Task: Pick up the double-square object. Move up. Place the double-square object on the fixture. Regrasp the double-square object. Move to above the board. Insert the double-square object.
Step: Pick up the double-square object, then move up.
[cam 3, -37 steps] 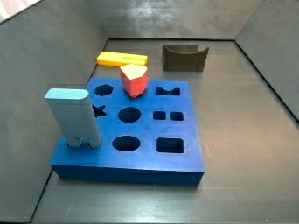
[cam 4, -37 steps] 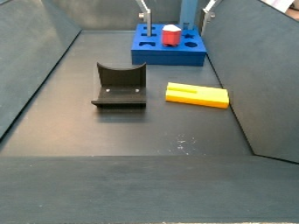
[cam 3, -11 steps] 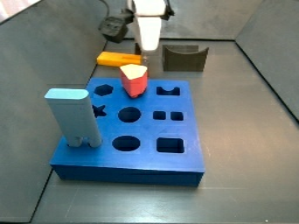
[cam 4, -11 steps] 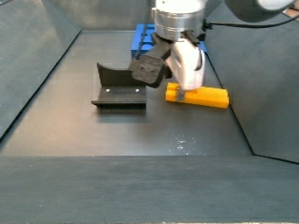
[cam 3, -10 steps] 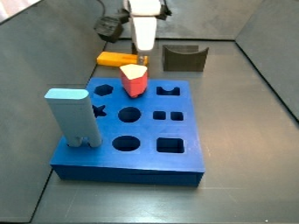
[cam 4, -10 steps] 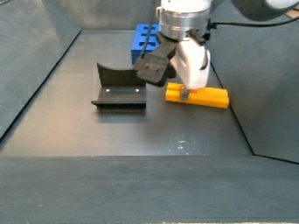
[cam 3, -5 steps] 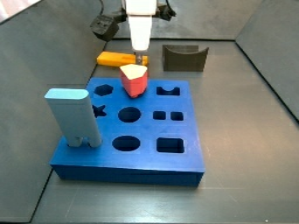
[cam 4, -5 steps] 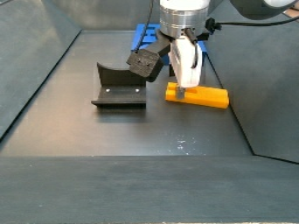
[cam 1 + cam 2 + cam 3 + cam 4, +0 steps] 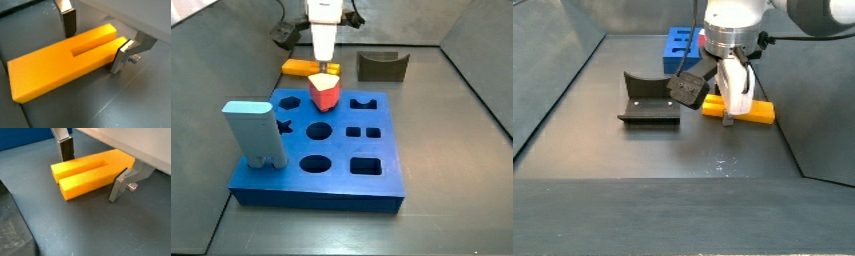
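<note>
item: fixture (image 9: 648, 98), dark, recess facing up, standing on the worktop (image 9: 660, 190) well apart from my work, waiting for a later step.

item: hand (image 9: 724, 113), mine, lowered over the block. in both wrist views the fingers (image 9: 67, 21) are straddling it, one plate on each long side, with a gap showing at each pad; i am reading the hand as open and not gripping anything yet.

item: double-square object (image 9: 740, 109), yellow-orange, lying flat on the worktop beside the fixture. the slot between its two feet (image 9: 83, 169) is showing between my fingers, so i am taking it at the notched end.

item: board (image 9: 326, 150), blue, carrying a red peg (image 9: 325, 91) and a light-blue block (image 9: 254, 132); not involved now.

handling note: i am judging this as the pick-up. closing squarely, keeping both pads flat on the side walls and level, should stop the long free end from swinging when i lift.
</note>
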### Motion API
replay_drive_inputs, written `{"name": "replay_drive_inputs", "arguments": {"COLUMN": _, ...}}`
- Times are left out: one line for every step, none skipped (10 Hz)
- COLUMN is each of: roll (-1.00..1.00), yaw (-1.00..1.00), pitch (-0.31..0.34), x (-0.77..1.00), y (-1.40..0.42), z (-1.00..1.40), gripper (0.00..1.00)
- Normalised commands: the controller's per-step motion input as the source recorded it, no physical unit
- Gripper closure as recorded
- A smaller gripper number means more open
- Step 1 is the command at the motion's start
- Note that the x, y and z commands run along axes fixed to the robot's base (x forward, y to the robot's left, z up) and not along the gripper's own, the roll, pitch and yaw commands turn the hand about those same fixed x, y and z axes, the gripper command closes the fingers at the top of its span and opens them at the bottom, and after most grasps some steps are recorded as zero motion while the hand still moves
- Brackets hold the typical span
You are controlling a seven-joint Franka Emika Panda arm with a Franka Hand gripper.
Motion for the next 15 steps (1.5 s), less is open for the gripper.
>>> {"name": "replay_drive_inputs", "arguments": {"roll": 0.00, "yaw": 0.00, "pitch": 0.000, "x": 0.00, "y": 0.00, "z": 0.00, "gripper": 1.00}}
{"name": "replay_drive_inputs", "arguments": {"roll": 0.00, "yaw": 0.00, "pitch": 0.000, "x": 0.00, "y": 0.00, "z": 0.00, "gripper": 1.00}}
{"name": "replay_drive_inputs", "arguments": {"roll": 0.00, "yaw": 0.00, "pitch": 0.000, "x": 0.00, "y": 0.00, "z": 0.00, "gripper": 1.00}}
{"name": "replay_drive_inputs", "arguments": {"roll": 0.00, "yaw": 0.00, "pitch": 0.000, "x": 0.00, "y": 0.00, "z": 0.00, "gripper": 1.00}}
{"name": "replay_drive_inputs", "arguments": {"roll": 0.00, "yaw": 0.00, "pitch": 0.000, "x": 0.00, "y": 0.00, "z": 0.00, "gripper": 1.00}}
{"name": "replay_drive_inputs", "arguments": {"roll": 0.00, "yaw": 0.00, "pitch": 0.000, "x": 0.00, "y": 0.00, "z": 0.00, "gripper": 1.00}}
{"name": "replay_drive_inputs", "arguments": {"roll": 0.00, "yaw": 0.00, "pitch": 0.000, "x": 0.00, "y": 0.00, "z": 0.00, "gripper": 1.00}}
{"name": "replay_drive_inputs", "arguments": {"roll": 0.00, "yaw": 0.00, "pitch": 0.000, "x": 0.00, "y": 0.00, "z": 0.00, "gripper": 1.00}}
{"name": "replay_drive_inputs", "arguments": {"roll": 0.00, "yaw": 0.00, "pitch": 0.000, "x": 0.00, "y": 0.00, "z": 0.00, "gripper": 1.00}}
{"name": "replay_drive_inputs", "arguments": {"roll": 0.00, "yaw": 0.00, "pitch": 0.000, "x": 0.00, "y": 0.00, "z": 0.00, "gripper": 1.00}}
{"name": "replay_drive_inputs", "arguments": {"roll": 0.00, "yaw": 0.00, "pitch": 0.000, "x": 0.00, "y": 0.00, "z": 0.00, "gripper": 1.00}}
{"name": "replay_drive_inputs", "arguments": {"roll": 0.00, "yaw": 0.00, "pitch": 0.000, "x": 0.00, "y": 0.00, "z": 0.00, "gripper": 1.00}}
{"name": "replay_drive_inputs", "arguments": {"roll": 0.00, "yaw": 0.00, "pitch": 0.000, "x": 0.00, "y": 0.00, "z": 0.00, "gripper": 1.00}}
{"name": "replay_drive_inputs", "arguments": {"roll": 0.00, "yaw": 0.00, "pitch": 0.000, "x": 0.00, "y": 0.00, "z": 0.83, "gripper": 1.00}}
{"name": "replay_drive_inputs", "arguments": {"roll": 0.00, "yaw": 0.04, "pitch": 0.005, "x": -0.01, "y": 0.01, "z": 0.82, "gripper": 1.00}}
